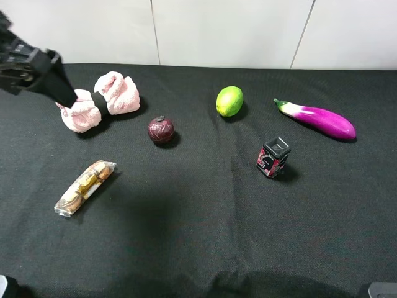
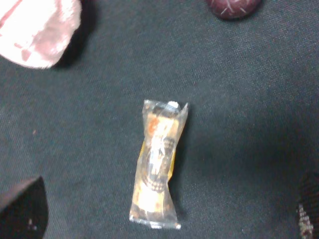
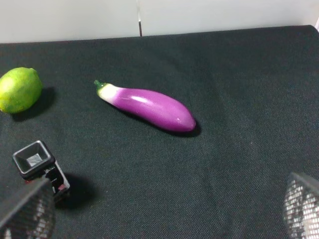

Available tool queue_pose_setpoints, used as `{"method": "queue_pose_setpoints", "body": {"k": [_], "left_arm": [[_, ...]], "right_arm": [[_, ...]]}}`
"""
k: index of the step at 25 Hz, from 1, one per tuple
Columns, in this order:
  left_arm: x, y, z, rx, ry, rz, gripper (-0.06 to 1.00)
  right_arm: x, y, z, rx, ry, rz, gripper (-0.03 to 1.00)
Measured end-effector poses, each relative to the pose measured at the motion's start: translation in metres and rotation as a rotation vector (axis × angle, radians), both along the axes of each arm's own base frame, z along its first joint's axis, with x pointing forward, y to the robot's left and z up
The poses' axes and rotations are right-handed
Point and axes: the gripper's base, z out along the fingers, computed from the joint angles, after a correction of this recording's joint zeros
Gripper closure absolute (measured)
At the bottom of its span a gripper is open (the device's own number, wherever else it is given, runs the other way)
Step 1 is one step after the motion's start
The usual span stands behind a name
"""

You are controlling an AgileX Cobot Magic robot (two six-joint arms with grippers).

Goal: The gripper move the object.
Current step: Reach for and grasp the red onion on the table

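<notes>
Altogether, one maroon ball (image 1: 160,129), one lime (image 1: 229,101), one eggplant (image 1: 317,119), one box (image 1: 273,157).

Setting: robot lab bench.
Black cloth tabletop (image 1: 205,236), plain white panelled wall (image 1: 223,31) behind, robot arm (image 1: 28,69) over one corner.

— What do we have at the upper left of the black cloth (image 1: 198,242)?
— We see a pink plush bundle (image 1: 121,93); lower left, a clear-wrapped snack packet (image 1: 85,187) lies slantwise.
— And on the right?
— We find a green lime (image 1: 229,101) at upper centre, a purple eggplant (image 1: 319,119) upper right, and a black-and-red box (image 1: 273,158) upright below them.
</notes>
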Motion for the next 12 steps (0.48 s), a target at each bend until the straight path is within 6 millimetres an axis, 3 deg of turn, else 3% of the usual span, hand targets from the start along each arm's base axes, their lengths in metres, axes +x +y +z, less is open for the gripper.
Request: {"method": "queue_pose_setpoints", "body": {"k": [12], "left_arm": [[0.043,-0.047,-0.035,0.068,0.057,-0.165,-0.04]], "right_arm": [[0.0,0.0,0.0,0.0,0.0,0.0,0.27]]}}
